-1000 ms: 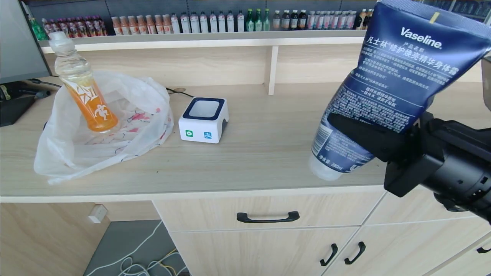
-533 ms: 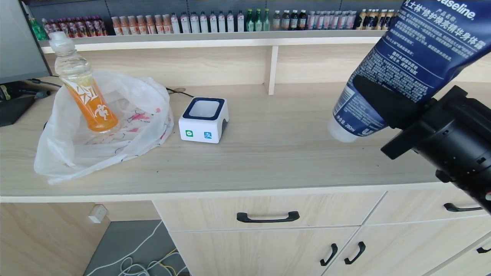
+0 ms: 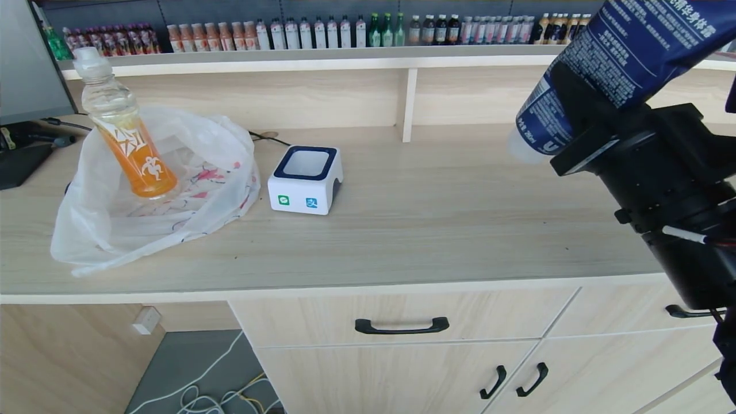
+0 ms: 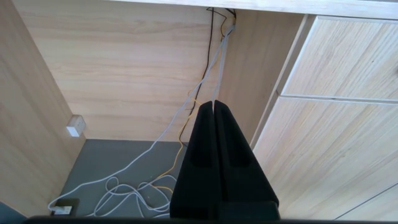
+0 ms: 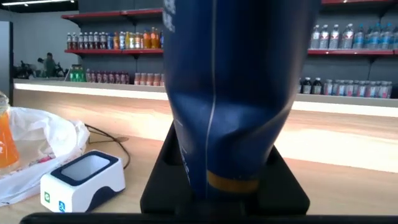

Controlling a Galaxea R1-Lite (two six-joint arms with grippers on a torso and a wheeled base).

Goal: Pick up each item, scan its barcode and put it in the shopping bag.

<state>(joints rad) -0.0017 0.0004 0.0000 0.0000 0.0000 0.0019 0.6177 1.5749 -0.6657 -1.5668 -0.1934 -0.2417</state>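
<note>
Rising and swinging back toward the right over the last second, the right claw (image 3: 566, 123) has carried the blue lotion tube (image 3: 621, 52) from near the front edge of the table (image 3: 431, 218) to well above its right part. The scanner (image 3: 306, 179), the plastic shopping bag (image 3: 92, 230) and the orange drink bottle (image 3: 123, 132) leaning inside the bag have not moved.

That claw is clamped on the tube just above its pale cap, cap end lowest, with the long body slanting up and away. The left claw (image 4: 214, 118) hangs below the table beside the cabinet fronts, fingers pressed together with nothing between them.

The main risk is probably the grip. A soft tube pinched near one end, with most of its length overhanging, may pivot or creep in the pads during a quick swing. The scanner sits well apart to the left, so a long carry is needed. I cannot tell where the barcode is, so a pass may miss it. At the bag, a low approach could topple the leaning bottle or snag the slack plastic rim.
</note>
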